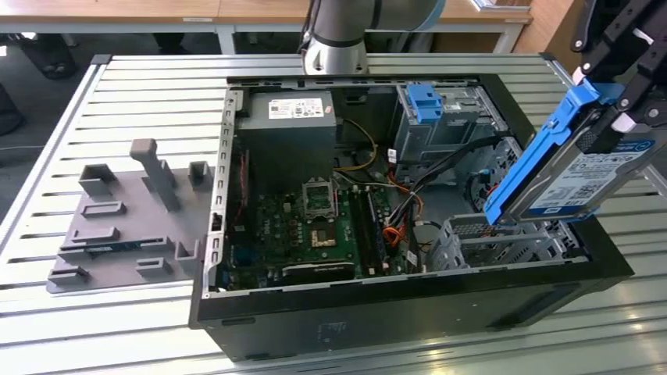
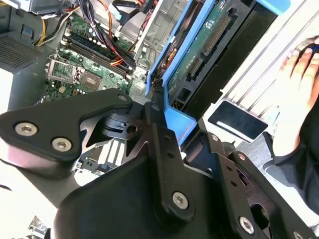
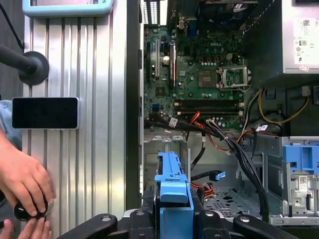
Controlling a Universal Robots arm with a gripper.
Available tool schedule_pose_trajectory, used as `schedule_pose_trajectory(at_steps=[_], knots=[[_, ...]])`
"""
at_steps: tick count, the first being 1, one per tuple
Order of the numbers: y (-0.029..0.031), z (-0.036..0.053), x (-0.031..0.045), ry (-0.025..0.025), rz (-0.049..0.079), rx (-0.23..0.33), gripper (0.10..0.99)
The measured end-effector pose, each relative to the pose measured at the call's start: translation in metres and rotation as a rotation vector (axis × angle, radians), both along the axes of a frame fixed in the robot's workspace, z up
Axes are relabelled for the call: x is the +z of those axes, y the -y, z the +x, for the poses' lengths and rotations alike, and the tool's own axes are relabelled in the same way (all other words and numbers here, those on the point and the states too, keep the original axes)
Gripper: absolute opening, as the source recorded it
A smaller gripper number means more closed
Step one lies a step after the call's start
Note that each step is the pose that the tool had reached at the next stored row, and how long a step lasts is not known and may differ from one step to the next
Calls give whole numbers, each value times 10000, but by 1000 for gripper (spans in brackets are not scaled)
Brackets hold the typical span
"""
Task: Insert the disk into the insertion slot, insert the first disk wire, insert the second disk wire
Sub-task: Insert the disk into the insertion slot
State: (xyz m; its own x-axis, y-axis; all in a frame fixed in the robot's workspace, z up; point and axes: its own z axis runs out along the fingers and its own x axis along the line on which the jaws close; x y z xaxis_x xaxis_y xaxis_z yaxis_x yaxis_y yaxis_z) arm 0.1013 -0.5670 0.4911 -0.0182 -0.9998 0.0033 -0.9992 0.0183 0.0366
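The disk (image 1: 583,176), a silver drive in a bright blue caddy, hangs steeply tilted over the exterior view's right end of the open computer case. My gripper (image 1: 615,117) is shut on its upper part. The disk's lower end is just above the insertion slot (image 1: 490,242), a low cage of silvery perforated metal in the case's near right corner. In the first wrist view, the blue caddy (image 3: 174,191) sits between my fingers, with the insertion slot (image 3: 167,147) beyond it. In the second wrist view, the disk (image 2: 209,45) shows its green board, held in my gripper (image 2: 179,129).
Loose black, red and orange cables (image 1: 417,199) lie beside the slot, over the motherboard (image 1: 312,226). A taller grey cage with a blue tab (image 1: 426,105) stands at the back. A grey fixture (image 1: 130,223) lies on the table. A person's hand (image 3: 22,184) and a dark phone (image 3: 45,112) are beside the case.
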Motion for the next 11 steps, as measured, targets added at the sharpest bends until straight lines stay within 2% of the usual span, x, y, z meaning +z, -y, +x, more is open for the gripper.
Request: schedule_pose_trajectory(at_steps=[2,4,6,7,11], knots=[[1,-11,-2,47,0,2,365],[0,-18,-3,131,0,5,365],[0,-35,-6,333,-1,19,365],[0,-43,-13,400,1,24,365],[-5,-58,-43,409,22,16,365]])
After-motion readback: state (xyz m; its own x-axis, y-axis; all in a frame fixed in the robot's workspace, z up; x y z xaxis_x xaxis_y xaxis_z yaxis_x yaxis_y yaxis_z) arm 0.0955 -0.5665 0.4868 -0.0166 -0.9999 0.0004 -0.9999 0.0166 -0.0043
